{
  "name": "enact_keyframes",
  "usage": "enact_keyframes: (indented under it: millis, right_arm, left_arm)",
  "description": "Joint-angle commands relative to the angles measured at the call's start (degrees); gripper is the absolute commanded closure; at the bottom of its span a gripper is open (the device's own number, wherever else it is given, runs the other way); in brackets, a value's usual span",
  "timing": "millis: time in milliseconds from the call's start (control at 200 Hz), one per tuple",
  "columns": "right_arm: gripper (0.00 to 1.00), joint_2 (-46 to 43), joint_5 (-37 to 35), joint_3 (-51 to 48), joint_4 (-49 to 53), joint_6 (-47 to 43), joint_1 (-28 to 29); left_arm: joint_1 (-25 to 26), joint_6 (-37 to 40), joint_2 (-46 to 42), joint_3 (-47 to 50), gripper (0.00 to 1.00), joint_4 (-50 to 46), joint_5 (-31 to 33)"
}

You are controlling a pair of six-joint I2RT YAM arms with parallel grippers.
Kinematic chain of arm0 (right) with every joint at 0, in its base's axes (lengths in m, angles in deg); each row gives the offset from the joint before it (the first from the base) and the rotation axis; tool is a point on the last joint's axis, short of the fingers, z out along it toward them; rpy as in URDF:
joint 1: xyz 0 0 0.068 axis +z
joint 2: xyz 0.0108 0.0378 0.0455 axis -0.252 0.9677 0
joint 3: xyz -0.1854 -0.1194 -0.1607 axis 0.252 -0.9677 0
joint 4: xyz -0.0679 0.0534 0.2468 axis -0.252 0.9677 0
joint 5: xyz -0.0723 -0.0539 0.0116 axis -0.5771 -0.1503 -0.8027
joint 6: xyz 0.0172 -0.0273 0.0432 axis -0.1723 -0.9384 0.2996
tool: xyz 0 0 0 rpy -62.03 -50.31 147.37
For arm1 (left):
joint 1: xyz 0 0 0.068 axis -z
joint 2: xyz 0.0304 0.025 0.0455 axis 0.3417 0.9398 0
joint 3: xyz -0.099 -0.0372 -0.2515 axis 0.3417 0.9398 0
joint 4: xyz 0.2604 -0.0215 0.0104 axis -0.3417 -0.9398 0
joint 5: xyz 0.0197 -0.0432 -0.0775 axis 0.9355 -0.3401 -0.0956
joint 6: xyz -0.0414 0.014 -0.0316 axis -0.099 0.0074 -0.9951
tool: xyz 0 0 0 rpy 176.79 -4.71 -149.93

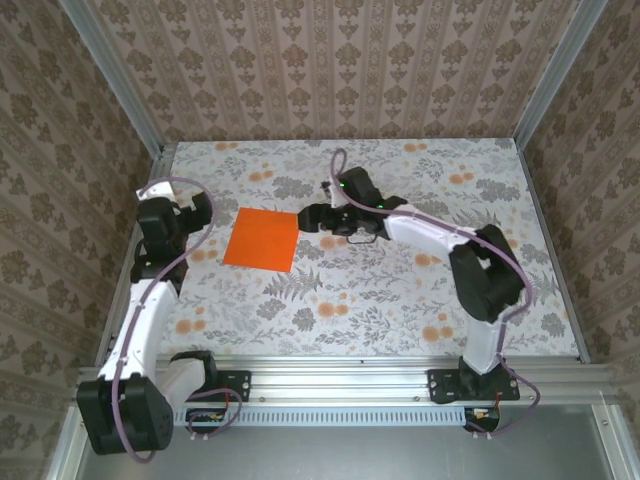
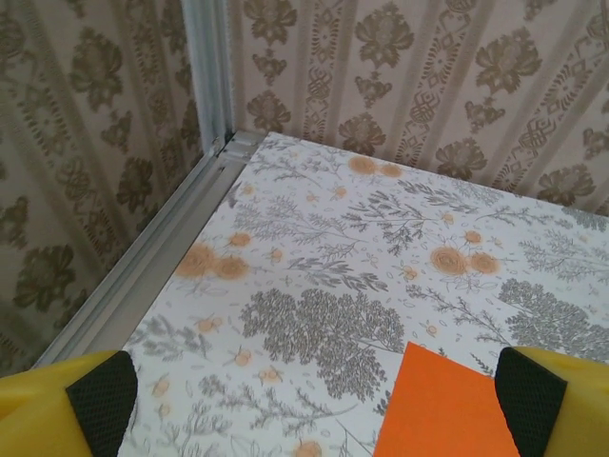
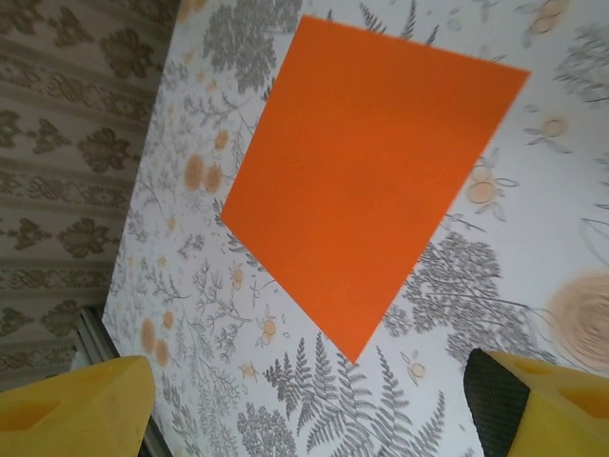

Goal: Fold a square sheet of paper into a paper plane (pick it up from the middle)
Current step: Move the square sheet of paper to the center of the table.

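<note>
The orange sheet (image 1: 260, 239) lies flat and unfolded on the floral bench (image 1: 400, 300), left of centre, btwn the ends of the two arms. It's one even colour w/ straight edges, turned slightly vs. the bench edges.

The right fingers (image 1: 308, 218) sit just beside the sheet's right edge, near its far right corner. That arm reaches in from the right across the bench. In the right wrist view the yellow tips show at both bottom corners, a black pad (image 3: 495, 400) on one. They're set wide apart and holding nothing. The whole sheet (image 3: 371, 181) lies ahead of them, one corner pointing back toward the gap, w/ a strip of grey fern print btwn that corner and the tips. The tips don't touch the bench.

The left fingers (image 1: 193, 207) are near the sheet's left side, a bit apart from it, by the left wall. In the left wrist view two black pads (image 2: 100, 400) show at the bottom corners, also spread wide, empty. One sheet corner (image 2: 442, 409) pokes in at bottom right, close to the right-hand pad; the rest is cut off by the frame edge. Ahead is bench print w/ pale orange flower blotches (image 2: 214, 265). Beyond that are the metal rail (image 2: 143, 257) and corner post (image 2: 205, 67), where the bench meets the wallpapered walls (image 1: 330, 70).

Around: a purple cable (image 1: 176, 180) loops over the left arm's end. A metal base rail (image 1: 350, 375) at the near edge carries both arm bases.
</note>
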Motion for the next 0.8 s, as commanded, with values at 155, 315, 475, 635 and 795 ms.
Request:
enact_keyframes:
  millis: [155, 315, 475, 635, 795]
  right_arm:
    - [0.17, 15.57, -3.69, 19.68, 10.02, 0.83, 5.93]
    - [0.18, 24.18, -3.54, 30.22, 14.02, 1.35, 7.91]
    - [0.19, 31.47, -2.8, 38.95, 17.6, 2.16, 9.26]
    - [0.19, 35.49, -4.53, 43.17, 21.53, 1.83, 9.53]
    - [0.19, 34.18, -8.89, 39.97, 28.39, -3.95, 9.25]
  left_arm:
    - [-1.14, -16.09, -13.09, 5.19, 0.0, -18.08, 2.99]
    - [-1.18, -15.86, -20.13, 8.35, 0.0, -19.25, -6.19]
    - [-1.21, -16.09, -26.35, 11.16, 0.0, -19.37, -13.58]
    - [-1.16, -15.97, -26.61, 10.56, 0.0, -21.97, -18.58]
    - [-1.02, -15.82, -24.86, 9.25, 0.0, -25.08, -24.03]
